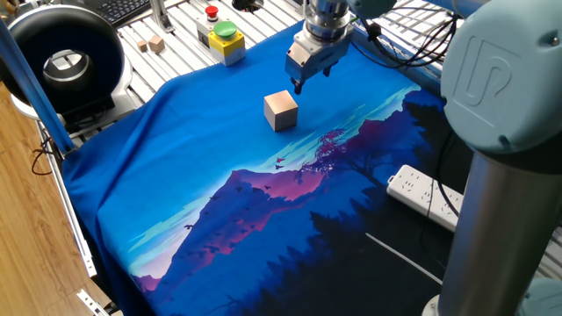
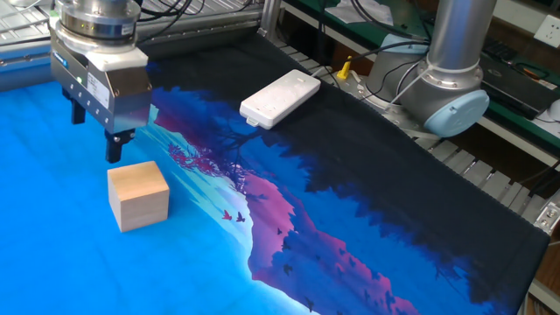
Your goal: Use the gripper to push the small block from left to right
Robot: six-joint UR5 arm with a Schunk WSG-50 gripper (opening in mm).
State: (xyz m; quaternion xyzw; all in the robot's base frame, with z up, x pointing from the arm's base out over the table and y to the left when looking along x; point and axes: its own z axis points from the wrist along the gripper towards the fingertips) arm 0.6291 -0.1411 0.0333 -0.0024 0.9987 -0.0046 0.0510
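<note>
The small block (image 1: 281, 111) is a light tan wooden cube standing on the blue printed cloth (image 1: 202, 175). It also shows in the other fixed view (image 2: 137, 195). The gripper (image 1: 299, 82) is silver, with two short dark prongs, on a silver wrist. It hangs just behind the block, a little above the cloth, and does not touch it. In the other fixed view the gripper (image 2: 94, 131) has its fingers (image 2: 114, 147) apart and holds nothing.
A white power strip (image 1: 426, 197) lies on the dark part of the cloth, also in the other view (image 2: 280, 97). A yellow button box (image 1: 221, 37), two tiny wooden cubes (image 1: 155, 43) and a black round device (image 1: 61, 61) sit beyond the cloth. The arm's base (image 2: 446, 87) stands beside the table.
</note>
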